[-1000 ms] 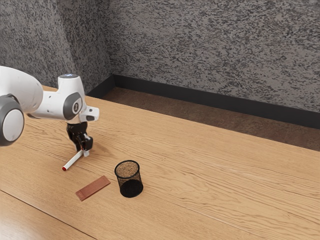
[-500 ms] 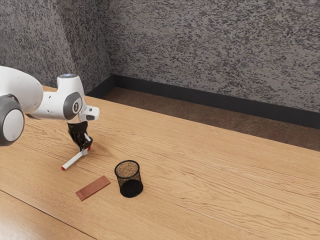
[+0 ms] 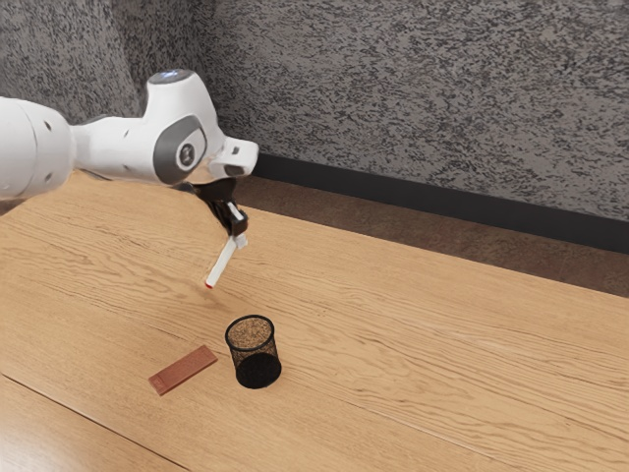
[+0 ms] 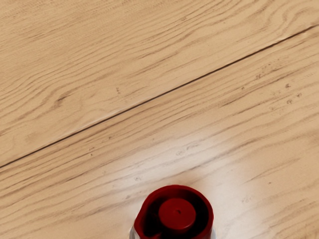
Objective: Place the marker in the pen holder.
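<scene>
My black gripper [image 3: 239,239] is raised above the table, shut on the white marker [image 3: 223,262] near its upper end. The marker hangs at a slant, its red lower tip pointing down and toward the exterior view's left. In the wrist view the red end of the marker [image 4: 177,214] looms large at the lower edge. The black mesh pen holder [image 3: 257,366] stands upright on the table, nearer the exterior camera than the gripper and lower in that view. Marker and holder are apart.
A flat reddish-brown block [image 3: 183,371] lies on the wooden table [image 3: 413,344], close beside the pen holder toward the exterior view's left. A textured grey wall [image 3: 423,108] rises beyond the table's far edge.
My hand has lifted from the table and moved toward the exterior view's right, carrying the marker, which now tilts more steeply. Pen holder and block have stayed put.
</scene>
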You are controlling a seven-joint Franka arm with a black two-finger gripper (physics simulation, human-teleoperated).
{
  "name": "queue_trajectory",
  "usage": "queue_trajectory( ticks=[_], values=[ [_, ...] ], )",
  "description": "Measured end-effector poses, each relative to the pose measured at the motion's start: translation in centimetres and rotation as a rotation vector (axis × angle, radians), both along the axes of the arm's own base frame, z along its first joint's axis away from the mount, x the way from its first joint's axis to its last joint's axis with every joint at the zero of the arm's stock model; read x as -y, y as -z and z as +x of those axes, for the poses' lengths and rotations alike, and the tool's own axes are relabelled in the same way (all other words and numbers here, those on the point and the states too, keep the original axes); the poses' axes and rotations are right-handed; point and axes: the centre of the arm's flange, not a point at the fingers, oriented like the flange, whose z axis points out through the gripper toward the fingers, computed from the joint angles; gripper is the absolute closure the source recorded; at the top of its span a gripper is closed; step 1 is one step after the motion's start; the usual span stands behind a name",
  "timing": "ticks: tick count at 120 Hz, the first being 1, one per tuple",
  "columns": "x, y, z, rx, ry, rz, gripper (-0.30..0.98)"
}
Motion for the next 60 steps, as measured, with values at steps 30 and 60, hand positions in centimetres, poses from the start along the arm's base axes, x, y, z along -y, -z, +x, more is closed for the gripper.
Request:
queue_trajectory(
  ticks=[30,60],
  values=[
    [5.7,-1.9,-4.4,0.024,-0.002,-0.167,0.78],
    [7.8,-0.2,-7.0,0.012,-0.054,-0.281,0.78]
  ],
)
